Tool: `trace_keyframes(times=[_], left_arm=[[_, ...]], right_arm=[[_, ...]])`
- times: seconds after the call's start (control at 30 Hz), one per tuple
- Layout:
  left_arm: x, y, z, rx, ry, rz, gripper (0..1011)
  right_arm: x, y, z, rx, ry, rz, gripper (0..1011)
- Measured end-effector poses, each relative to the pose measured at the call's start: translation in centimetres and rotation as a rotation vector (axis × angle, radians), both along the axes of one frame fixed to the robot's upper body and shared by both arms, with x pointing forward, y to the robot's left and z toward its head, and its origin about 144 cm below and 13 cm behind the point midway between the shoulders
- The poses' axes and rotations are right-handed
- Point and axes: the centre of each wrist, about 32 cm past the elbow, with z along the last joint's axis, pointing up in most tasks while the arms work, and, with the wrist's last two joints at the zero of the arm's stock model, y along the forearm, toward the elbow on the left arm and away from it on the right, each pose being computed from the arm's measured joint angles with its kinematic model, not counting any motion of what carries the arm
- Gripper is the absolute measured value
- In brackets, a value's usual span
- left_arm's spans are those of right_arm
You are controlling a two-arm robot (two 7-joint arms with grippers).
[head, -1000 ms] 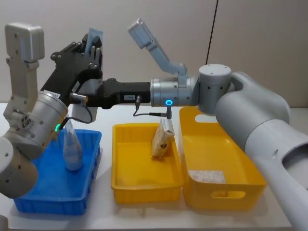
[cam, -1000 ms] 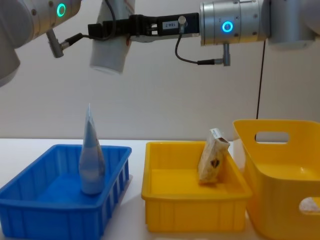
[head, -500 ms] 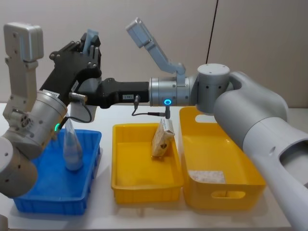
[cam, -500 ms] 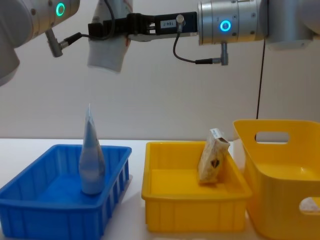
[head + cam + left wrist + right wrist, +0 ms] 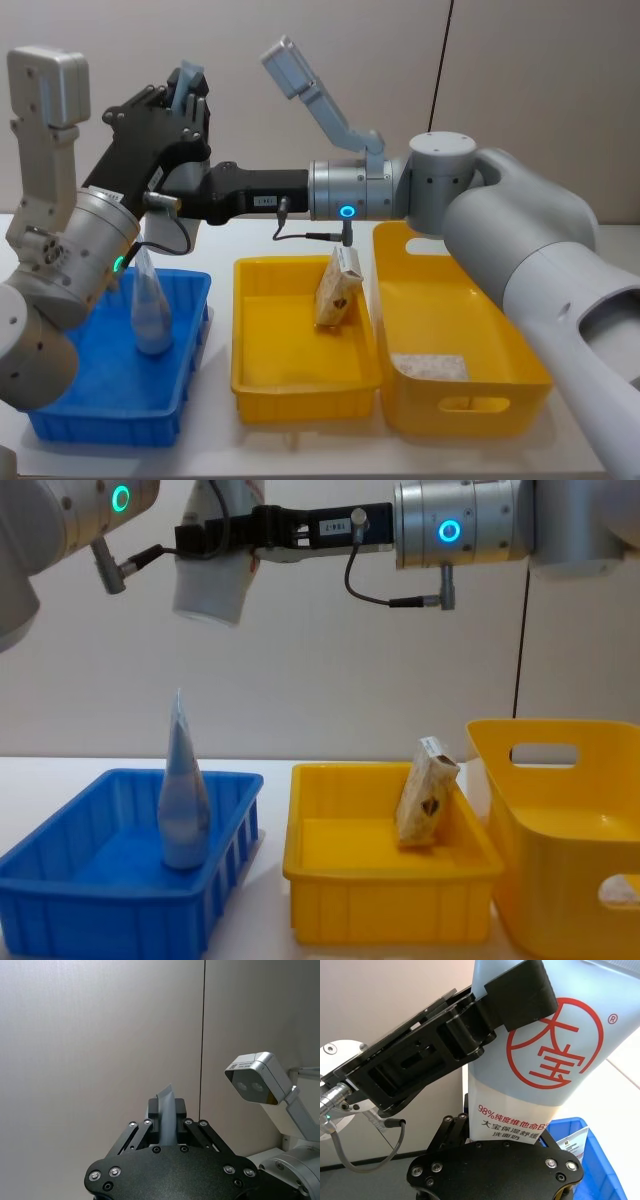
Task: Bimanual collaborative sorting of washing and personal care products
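A pale blue squeeze tube (image 5: 535,1055) with a red logo is held high above the blue bin (image 5: 70,390). My left gripper (image 5: 188,100) is shut on its upper part, and the crimped end (image 5: 166,1105) sticks out between the fingers. My right gripper (image 5: 215,540) reaches across from the right and is shut on the tube lower down. The white cap end (image 5: 210,592) hangs below it. A second pale blue tube (image 5: 150,315) stands upright in the blue bin. A small white carton (image 5: 338,290) leans in the middle yellow bin (image 5: 300,385).
A taller yellow bin (image 5: 480,400) with handle cut-outs stands at the right and holds a pale flat packet (image 5: 430,366). The right arm spans the air above both yellow bins. A white table (image 5: 300,450) runs to a plain wall behind.
The held tube and both grippers stayed in place. The standing tube and the carton have not moved.
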Motion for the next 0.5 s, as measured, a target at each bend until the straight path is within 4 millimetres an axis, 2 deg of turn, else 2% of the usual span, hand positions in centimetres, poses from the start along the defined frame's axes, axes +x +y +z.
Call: trace_keyframes(times=[0.1,0.17,0.2,0.27,0.4,0.43,0.5], left_arm=[[0.0,-0.02,-0.01,0.0,0.0,-0.001,199],[-0.01,-0.04,-0.01,0.001,0.0,-0.002,280],[-0.01,-0.05,-0.01,0.001,0.0,-0.002,280],[-0.02,-0.09,-0.03,0.002,0.001,-0.003,380],[-0.02,-0.09,-0.03,0.002,0.001,-0.004,461],[-0.02,-0.09,-0.02,0.002,0.001,-0.004,517],[-0.02,-0.09,-0.03,0.002,0.001,-0.004,558]], right_arm=[[0.0,0.03,0.01,0.0,0.0,0.001,280],[0.0,0.04,0.01,0.0,0.0,0.002,270],[0.0,0.04,0.01,0.001,0.0,0.002,268],[0.0,0.04,0.0,0.001,0.0,0.002,266],[0.0,0.04,0.01,0.001,0.0,0.002,253],[0.0,0.04,0.03,0.001,-0.001,0.002,252],[-0.01,0.02,0.07,0.002,-0.003,0.001,249]])
